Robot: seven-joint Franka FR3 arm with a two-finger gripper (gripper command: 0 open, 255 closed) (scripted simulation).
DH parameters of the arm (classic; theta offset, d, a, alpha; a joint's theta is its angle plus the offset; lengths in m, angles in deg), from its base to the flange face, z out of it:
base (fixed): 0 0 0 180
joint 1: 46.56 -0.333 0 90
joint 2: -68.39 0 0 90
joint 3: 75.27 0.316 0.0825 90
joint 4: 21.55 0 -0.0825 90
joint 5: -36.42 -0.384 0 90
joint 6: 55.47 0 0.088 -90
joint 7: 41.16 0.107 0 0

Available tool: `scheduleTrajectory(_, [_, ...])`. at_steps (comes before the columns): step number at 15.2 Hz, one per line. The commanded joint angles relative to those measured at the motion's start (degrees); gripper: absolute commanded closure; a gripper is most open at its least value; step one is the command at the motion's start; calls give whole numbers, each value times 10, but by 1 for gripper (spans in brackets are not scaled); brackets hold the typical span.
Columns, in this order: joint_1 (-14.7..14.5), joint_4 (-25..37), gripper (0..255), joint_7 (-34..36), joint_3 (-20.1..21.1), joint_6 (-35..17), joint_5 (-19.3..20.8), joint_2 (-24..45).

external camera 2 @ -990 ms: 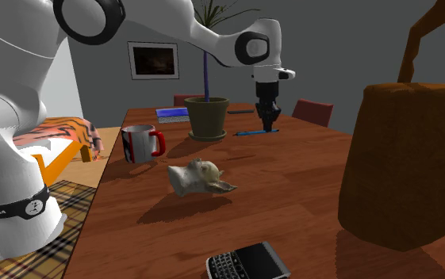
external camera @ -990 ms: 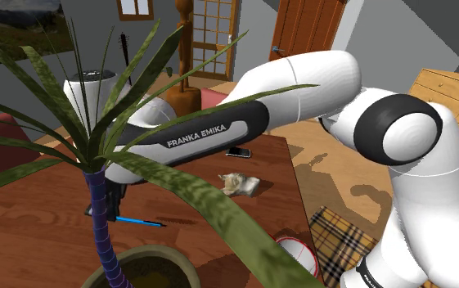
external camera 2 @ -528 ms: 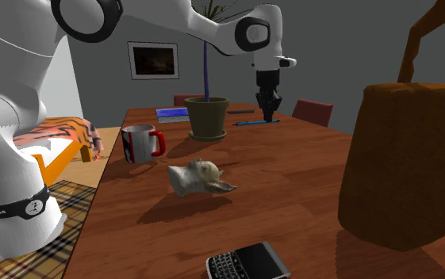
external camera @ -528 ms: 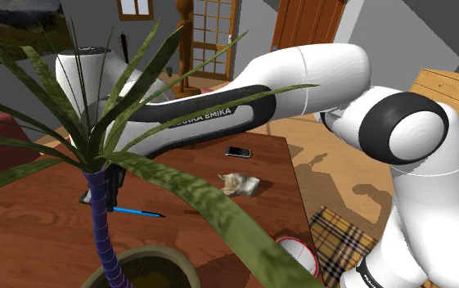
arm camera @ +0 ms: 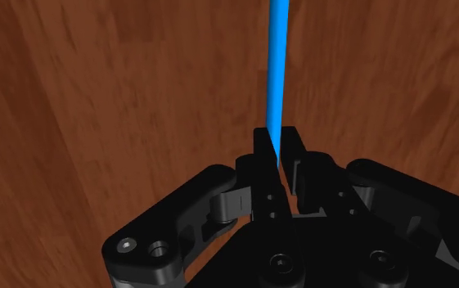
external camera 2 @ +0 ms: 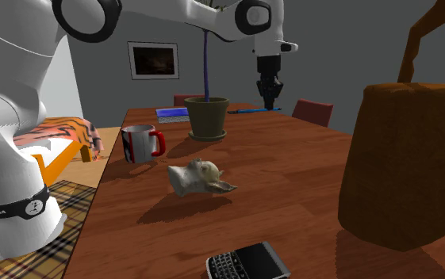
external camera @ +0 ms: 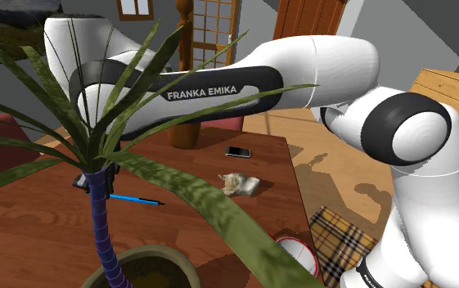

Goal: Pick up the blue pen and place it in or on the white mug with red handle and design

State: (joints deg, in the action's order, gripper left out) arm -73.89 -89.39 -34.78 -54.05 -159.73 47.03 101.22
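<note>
While the closed gripper (arm camera: 276,147) is clamping one end of the blue pen (arm camera: 275,74), the shaft is projecting free, presumably for entering the mug (external camera 2: 137,145).

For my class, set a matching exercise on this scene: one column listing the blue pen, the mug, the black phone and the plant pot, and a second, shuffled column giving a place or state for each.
Things
1. blue pen
2. mug
3. black phone
4. plant pot

Places or states
A. lies flat at the near edge of the table in the second exterior view
B. stands upright with a red handle, near the table's edge on that view's left
C. clasped in the gripper
D. holds a plant with a purple stem, beyond the mug

Pairs: 1-C, 2-B, 3-A, 4-D
</note>
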Motion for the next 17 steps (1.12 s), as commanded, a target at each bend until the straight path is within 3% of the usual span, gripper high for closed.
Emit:
scheduleTrajectory(1, [-2, 18, 255, -1, 0, 17, 0, 2])
scheduleTrajectory(6, [-10, 68, 255, -3, 0, 58, 1, 9])
scheduleTrajectory(10, [34, -130, 255, -4, 16, -11, -35, -122])
scheduleTrajectory(17, [71, -362, 255, -33, 24, -70, -110, -310])
